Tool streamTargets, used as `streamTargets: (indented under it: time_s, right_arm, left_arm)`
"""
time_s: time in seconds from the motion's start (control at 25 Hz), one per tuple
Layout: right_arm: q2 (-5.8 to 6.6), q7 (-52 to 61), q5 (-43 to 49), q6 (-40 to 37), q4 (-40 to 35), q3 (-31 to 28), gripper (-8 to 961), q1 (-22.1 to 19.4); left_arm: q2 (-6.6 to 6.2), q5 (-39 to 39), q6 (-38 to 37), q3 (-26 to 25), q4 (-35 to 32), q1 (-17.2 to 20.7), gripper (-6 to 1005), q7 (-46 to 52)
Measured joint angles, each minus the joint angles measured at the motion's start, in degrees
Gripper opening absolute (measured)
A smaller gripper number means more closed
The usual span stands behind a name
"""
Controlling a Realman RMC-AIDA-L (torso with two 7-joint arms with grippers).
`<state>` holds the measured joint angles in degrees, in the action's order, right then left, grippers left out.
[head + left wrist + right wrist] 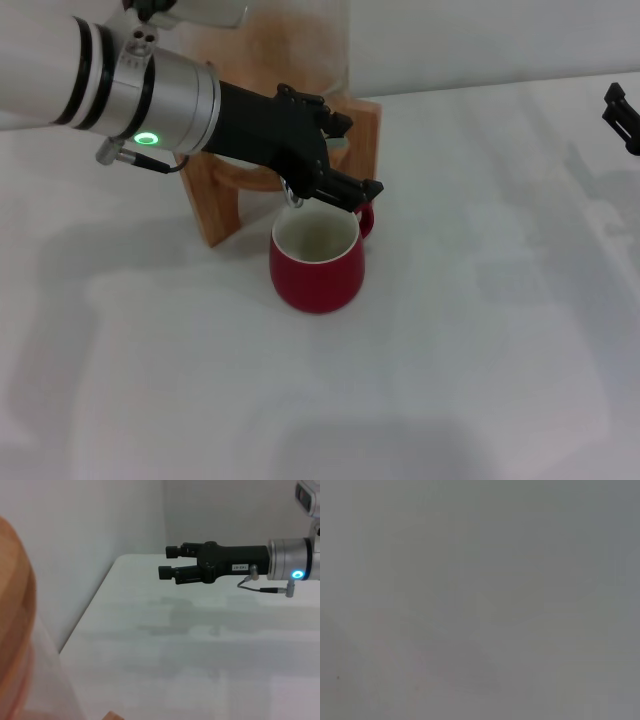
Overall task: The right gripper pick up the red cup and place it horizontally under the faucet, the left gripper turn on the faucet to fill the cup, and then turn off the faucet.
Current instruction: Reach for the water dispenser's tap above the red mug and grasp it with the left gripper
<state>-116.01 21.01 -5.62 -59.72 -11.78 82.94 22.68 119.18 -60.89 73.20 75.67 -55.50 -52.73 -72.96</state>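
Note:
The red cup (317,265) stands upright on the white table, just in front of the wooden stand, its white inside showing. Right over its back rim a bit of the chrome faucet (293,200) pokes out from under my left gripper (365,155). That gripper reaches in from the left with its fingers apart, and it hides the lever. My right gripper (622,115) hangs at the far right edge, away from the cup. In the left wrist view the right gripper (167,562) is open and holds nothing.
The wooden stand (215,200) carries the glass dispenser (290,40) at the back of the white table (480,350). A blurred wooden edge (15,605) fills one side of the left wrist view. The right wrist view is a grey blur.

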Motion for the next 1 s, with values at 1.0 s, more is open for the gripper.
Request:
streamTargets:
  time_s: [1.0]
  right_arm:
    - [-0.01, 0.09, 0.00, -0.04, -0.09, -0.15, 848, -0.19]
  left_arm:
    - [-0.36, 0.98, 3.45, -0.41, -1.67, -0.02, 873, 1.35]
